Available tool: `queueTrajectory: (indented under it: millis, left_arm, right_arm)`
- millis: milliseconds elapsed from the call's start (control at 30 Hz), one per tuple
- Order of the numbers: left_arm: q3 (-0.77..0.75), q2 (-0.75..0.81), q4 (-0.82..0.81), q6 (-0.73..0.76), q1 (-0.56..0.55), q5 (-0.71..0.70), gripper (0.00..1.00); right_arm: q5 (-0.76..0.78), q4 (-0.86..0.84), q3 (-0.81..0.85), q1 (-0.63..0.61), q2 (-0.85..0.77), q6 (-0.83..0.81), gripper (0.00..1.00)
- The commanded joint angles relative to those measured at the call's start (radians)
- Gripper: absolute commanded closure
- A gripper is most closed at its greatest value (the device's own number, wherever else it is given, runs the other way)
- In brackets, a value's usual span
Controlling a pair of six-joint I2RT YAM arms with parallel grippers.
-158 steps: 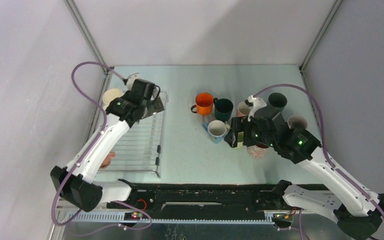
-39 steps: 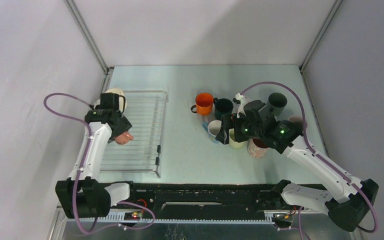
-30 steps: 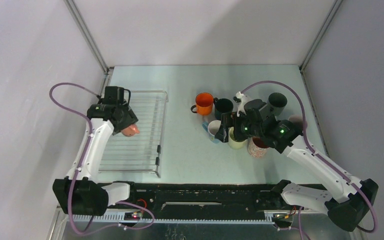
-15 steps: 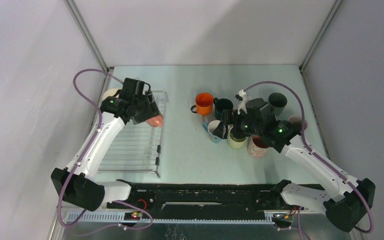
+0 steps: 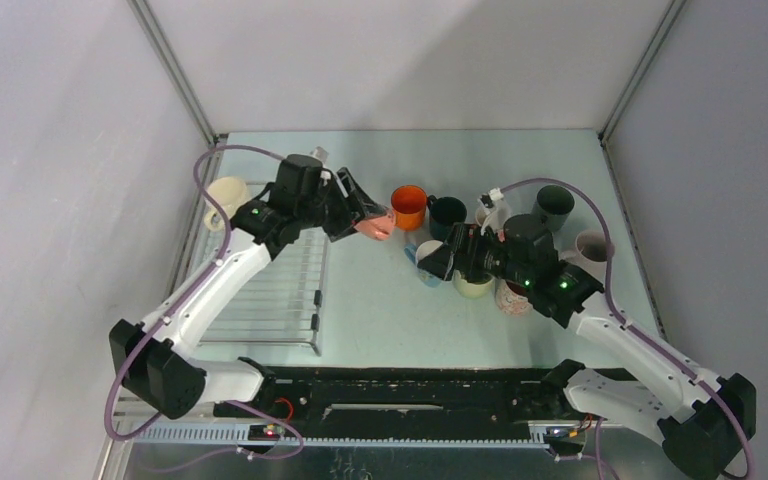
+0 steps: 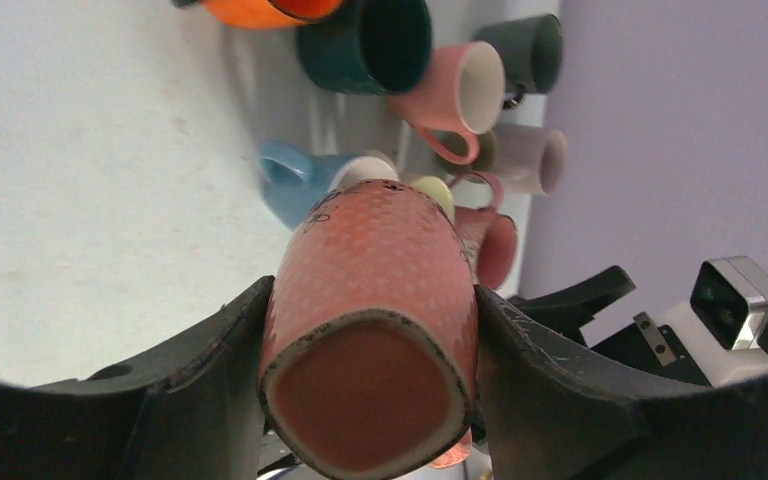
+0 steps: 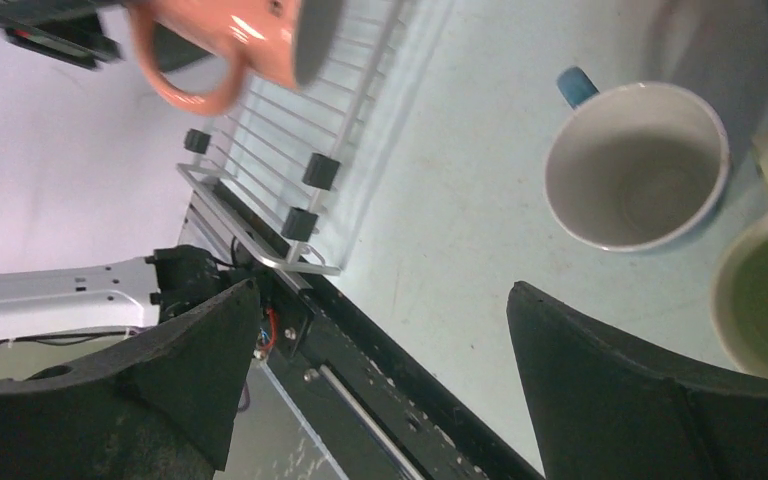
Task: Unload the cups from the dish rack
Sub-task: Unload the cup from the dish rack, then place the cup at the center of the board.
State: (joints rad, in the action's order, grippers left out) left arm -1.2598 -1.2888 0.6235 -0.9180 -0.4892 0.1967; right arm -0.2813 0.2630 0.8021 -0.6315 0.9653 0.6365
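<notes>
My left gripper [image 5: 365, 218] is shut on a salmon-pink cup [image 5: 374, 224], held in the air just left of the orange cup [image 5: 408, 207]. In the left wrist view the cup's base [image 6: 365, 400] faces the camera, and both fingers [image 6: 210, 370] press its sides. A cream cup [image 5: 225, 194] sits at the far left corner of the wire dish rack [image 5: 275, 295]. My right gripper [image 5: 442, 262] hangs open and empty over the light blue cup [image 7: 638, 165], beside the pale green cup [image 7: 765, 300].
More cups stand grouped on the table at right: dark teal [image 5: 448, 215], pink [image 5: 484, 214], dark grey [image 5: 554, 203], a pale one [image 5: 592, 245] and a speckled pink one [image 5: 513, 298]. The enclosure walls close in on both sides.
My left arm has swung the salmon-pink cup from over the rack rightward to beside the orange cup. The right gripper has drifted slightly left and stays open.
</notes>
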Motion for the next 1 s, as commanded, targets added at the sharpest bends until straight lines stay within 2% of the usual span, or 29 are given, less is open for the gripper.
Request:
queueTrajectory:
  millis: [0, 233, 367, 467, 567, 667, 967]
  left_arm:
    - [0.067, 0.03, -0.235, -0.161, -0.042, 0.143, 1.0]
    - [0.102, 0.04, -0.341, -0.195, -0.091, 0.212, 1.0]
    - [0.134, 0.045, -0.421, -0.217, -0.111, 0.243, 1.0]
    - [0.148, 0.035, -0.461, -0.23, -0.13, 0.259, 1.0]
    - [0.17, 0.03, -0.536, -0.265, -0.143, 0.278, 1.0]
    - [0.177, 0.028, -0.569, -0.28, -0.154, 0.281, 1.0]
    - [0.186, 0.02, -0.647, -0.32, -0.174, 0.301, 1.0]
  right_arm:
    - [0.039, -0.184, -0.022, -0.016, -0.058, 0.036, 0.0]
    - [-0.019, -0.305, -0.038, 0.027, -0.083, 0.094, 0.05]
    - [-0.117, -0.363, -0.038, 0.093, -0.077, 0.165, 0.09]
    - [-0.172, -0.422, -0.037, 0.13, -0.072, 0.213, 0.14]
    - [-0.216, -0.461, -0.038, 0.143, -0.062, 0.253, 0.24]
    - [-0.227, -0.461, -0.039, 0.144, -0.054, 0.269, 0.31]
    - [-0.222, -0.437, -0.039, 0.144, -0.073, 0.262, 0.38]
